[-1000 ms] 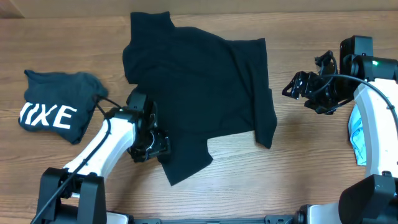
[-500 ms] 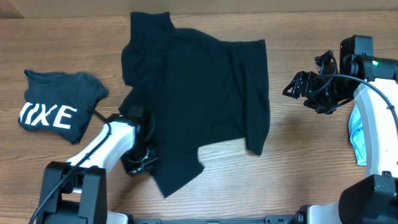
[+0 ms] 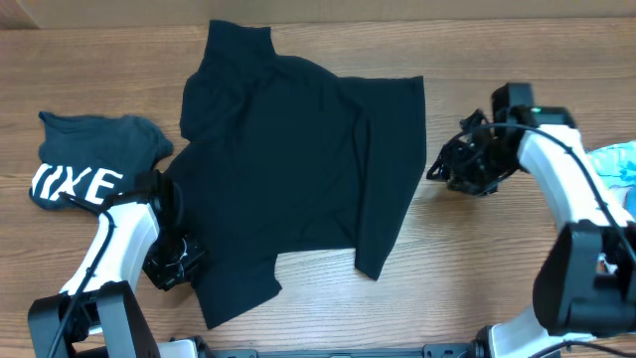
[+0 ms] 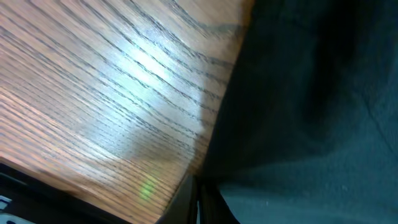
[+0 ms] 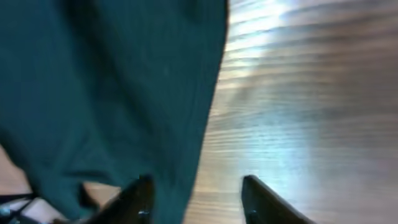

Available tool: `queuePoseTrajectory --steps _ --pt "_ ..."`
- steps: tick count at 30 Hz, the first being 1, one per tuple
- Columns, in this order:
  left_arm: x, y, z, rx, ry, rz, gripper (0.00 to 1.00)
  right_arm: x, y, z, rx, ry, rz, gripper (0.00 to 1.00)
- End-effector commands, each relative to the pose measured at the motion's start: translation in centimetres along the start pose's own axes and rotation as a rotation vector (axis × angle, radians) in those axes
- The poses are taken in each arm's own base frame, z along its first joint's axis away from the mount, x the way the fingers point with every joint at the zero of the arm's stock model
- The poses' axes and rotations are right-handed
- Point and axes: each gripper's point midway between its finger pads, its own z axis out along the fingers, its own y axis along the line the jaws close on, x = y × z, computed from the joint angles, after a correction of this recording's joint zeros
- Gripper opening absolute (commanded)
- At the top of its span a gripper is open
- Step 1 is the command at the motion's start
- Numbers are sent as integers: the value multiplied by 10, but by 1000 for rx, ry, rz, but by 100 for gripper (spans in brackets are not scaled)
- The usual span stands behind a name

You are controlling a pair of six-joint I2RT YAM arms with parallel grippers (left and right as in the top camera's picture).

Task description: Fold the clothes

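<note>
1. Shirt [image 3: 298,169]: black, spread flat mid-desk [image 3: 477,278], collar at the left edge.
2. Left hand [image 3: 177,267]: at the shirt's near-left sleeve. Only the left wrist view shows its fingers pinched closed on the fabric.
3. Right hand [image 3: 449,167]: just beside the shirt's hem. Its wrist view shows fingers apart, with the shirt edge between them.
4. Lettered top [image 3: 89,171]: bunched at far left, partly behind the left arm [image 3: 119,234].
5. Blue piece [image 3: 614,161]: far right, partly hidden by the right arm [image 3: 556,169].
</note>
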Motion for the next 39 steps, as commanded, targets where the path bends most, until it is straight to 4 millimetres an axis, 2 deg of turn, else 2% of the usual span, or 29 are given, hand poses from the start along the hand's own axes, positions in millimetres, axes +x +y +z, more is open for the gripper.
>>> queuePoseTrajectory --steps 1,9,15,17,19,21,23,27,31,32,34,35,37,39 --pt "0 3 0 -6 -12 18 4 -4 12 23 -57 -17 -17 6" --pt "0 3 0 -6 -12 18 4 -21 33 57 6 -128 -25 4" --pt "0 4 0 -7 -11 17 4 -23 16 86 61 -88 23 4" --pt "0 4 0 -7 -11 18 4 -19 6 99 87 -54 38 4" --pt "0 4 0 -8 -12 18 4 -22 -14 103 179 -68 51 4" --pt "0 5 0 -11 -13 20 4 -29 -35 98 278 -108 64 4" --pt "0 5 0 -13 -11 28 4 -51 -65 78 399 -196 103 4" --pt "0 8 -1 -29 -12 35 4 -91 -85 44 384 -307 178 4" --pt "-2 8 -4 -30 -18 35 4 -126 -77 16 308 -378 93 4" --pt "-2 7 -5 -28 -20 35 4 -129 -73 13 296 -383 74 6" --pt "-3 7 -6 -27 -22 35 4 -130 -60 11 239 -369 22 29" --pt "-3 7 -6 -26 -23 35 4 -130 -53 9 210 -360 16 35" --pt "-3 5 -7 -19 -20 45 5 -129 -42 3 168 -354 8 38" --pt "1 0 -12 10 8 75 9 -127 -28 -14 131 -358 -2 38"
